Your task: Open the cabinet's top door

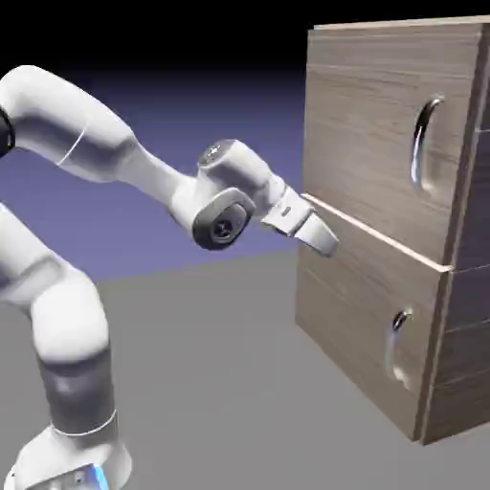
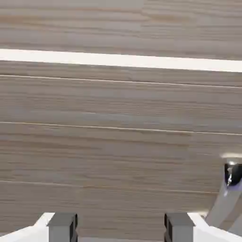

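Gripper [image 1: 325, 239]: jaws apart, empty, near the cabinet [image 1: 383, 115] front's left edge.
Top door [image 1: 368, 144]: shut, below-left of its long silver handle [image 1: 424, 139].

Directly ahead of the open jaws of the gripper [image 2: 121, 227] the cabinet [image 1: 383, 239] front blocked the way, its pale seam [image 2: 121, 60] above them. Nothing stood between the fingertips [image 2: 62, 224]. A small silver handle [image 2: 231, 177] projected beside the jaws. Grey floor [image 1: 211, 383] below lay free.
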Available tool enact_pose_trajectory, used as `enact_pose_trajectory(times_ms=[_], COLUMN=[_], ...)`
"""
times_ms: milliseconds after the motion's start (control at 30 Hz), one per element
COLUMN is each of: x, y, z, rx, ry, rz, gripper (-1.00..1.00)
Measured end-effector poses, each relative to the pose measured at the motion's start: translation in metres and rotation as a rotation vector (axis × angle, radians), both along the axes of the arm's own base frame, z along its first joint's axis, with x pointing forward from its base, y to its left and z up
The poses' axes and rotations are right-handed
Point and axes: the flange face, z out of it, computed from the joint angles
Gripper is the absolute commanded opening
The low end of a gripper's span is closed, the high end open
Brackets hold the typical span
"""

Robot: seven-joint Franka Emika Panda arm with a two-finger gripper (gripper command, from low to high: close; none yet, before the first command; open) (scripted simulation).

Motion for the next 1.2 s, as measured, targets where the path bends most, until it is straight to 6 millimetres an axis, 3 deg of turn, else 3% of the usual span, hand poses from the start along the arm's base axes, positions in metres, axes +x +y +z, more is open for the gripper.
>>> enact_pose_trajectory(times_ms=[233, 467, 733, 767, 967, 1000, 1067, 1200], x=[0.008, 0.014, 0.025, 0.025, 0.074, 0.075, 0.075, 0.054], y=[-0.029, -0.07, -0.123, -0.123, -0.121, -0.121, -0.121, -0.114], z=[0.056, 0.091, 0.103, 0.103, 0.103, 0.103, 0.103, 0.103], rx=[0.037, 0.06, 0.058, 0.058, 0.058, 0.058, 0.058, 0.042], ry=[-0.252, -0.471, -0.668, -0.668, -0.668, -0.668, -0.668, -0.67], rz=[0.045, 0.038, -0.022, -0.022, -0.022, -0.022, -0.022, -0.066], gripper=[0.0, 0.0, 0.0, 0.0, 0.0, -1.0, -1.0, -1.0])
